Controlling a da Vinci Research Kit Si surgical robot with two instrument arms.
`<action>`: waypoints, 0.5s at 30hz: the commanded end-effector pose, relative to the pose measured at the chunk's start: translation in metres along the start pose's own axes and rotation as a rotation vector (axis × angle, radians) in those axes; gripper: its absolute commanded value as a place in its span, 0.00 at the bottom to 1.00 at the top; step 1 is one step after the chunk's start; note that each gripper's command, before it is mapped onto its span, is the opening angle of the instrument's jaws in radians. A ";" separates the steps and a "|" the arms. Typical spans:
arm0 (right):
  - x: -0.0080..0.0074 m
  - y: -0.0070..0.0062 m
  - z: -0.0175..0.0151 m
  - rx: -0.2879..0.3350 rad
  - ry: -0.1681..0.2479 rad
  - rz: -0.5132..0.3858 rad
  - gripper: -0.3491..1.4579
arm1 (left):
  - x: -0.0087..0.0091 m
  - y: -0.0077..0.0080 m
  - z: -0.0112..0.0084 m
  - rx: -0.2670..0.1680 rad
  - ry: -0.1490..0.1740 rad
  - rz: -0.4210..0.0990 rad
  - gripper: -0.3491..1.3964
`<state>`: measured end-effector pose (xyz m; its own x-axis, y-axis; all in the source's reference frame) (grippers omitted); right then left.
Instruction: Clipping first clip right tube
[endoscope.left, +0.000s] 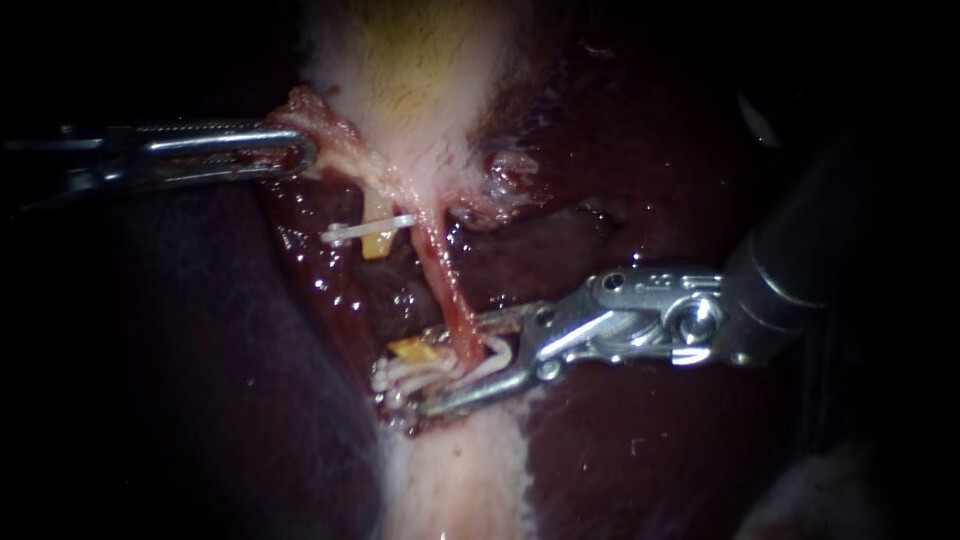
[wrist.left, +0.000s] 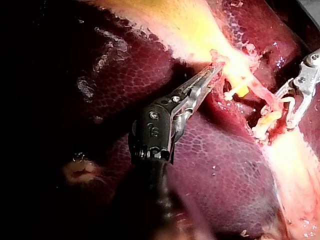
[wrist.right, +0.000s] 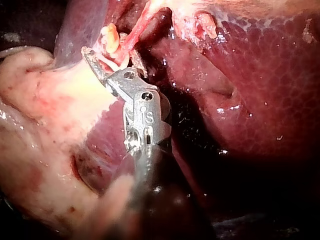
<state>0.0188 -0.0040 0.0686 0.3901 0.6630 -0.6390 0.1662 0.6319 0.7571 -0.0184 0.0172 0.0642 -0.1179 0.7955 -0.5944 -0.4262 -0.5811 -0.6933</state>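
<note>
Pincer of the left instrument (endoscope.left: 302, 152) is seen clamped on a ragged pink flap (endoscope.left: 312, 115) at the lower edge of the gallbladder (endoscope.left: 420, 60), at about 10 o'clock in the endoscope view.

Everything is carried by the liver (endoscope.left: 650, 450), a wet, dark maroon surface dotted with highlights; beyond it the surroundings are lost in darkness.

Toward 5 o'clock of centre, the pincer of the right instrument (endoscope.left: 418, 372) is held partly apart. A white clip (endoscope.left: 497, 352) is gripped between its two halves, and the right tube (endoscope.left: 447, 285) is straddled near its lower end. Whether the tube itself is pressed cannot be told.

The right tube is shown as a thin, glistening red cord, stretched from the gallbladder at 12 o'clock down toward 6 o'clock. Beside it, toward 9 o'clock, a yellow stub (endoscope.left: 378, 243) is crossed by a single clip (endoscope.left: 365, 232). A second yellow stub (endoscope.left: 413, 350) lies just beside the right pincer, bound by a cluster of white clips (endoscope.left: 390, 380). Both pincers are of bright polished metal — serrated faces are shown on the left one in the left wrist view. The gallbladder is pale and matte, tinged yellow, and a pale band (endoscope.left: 460, 480) is carried on toward 6 o'clock.
</note>
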 end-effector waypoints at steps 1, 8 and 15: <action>0.0002 -0.0004 0.0000 0.014 -0.002 0.002 0.45 | 0.0000 0.0000 -0.0001 0.001 0.000 0.000 0.00; 0.0003 -0.0024 0.0004 0.066 -0.022 0.004 0.44 | 0.0000 -0.0001 -0.0002 0.000 0.000 0.000 0.00; 0.0003 -0.0031 0.0005 0.083 -0.030 0.010 0.41 | 0.0000 -0.0001 -0.0003 0.003 0.001 0.000 0.00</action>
<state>0.0189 -0.0061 0.0661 0.4194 0.6549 -0.6286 0.2395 0.5881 0.7725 -0.0181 0.0172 0.0642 -0.1178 0.7953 -0.5947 -0.4277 -0.5811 -0.6924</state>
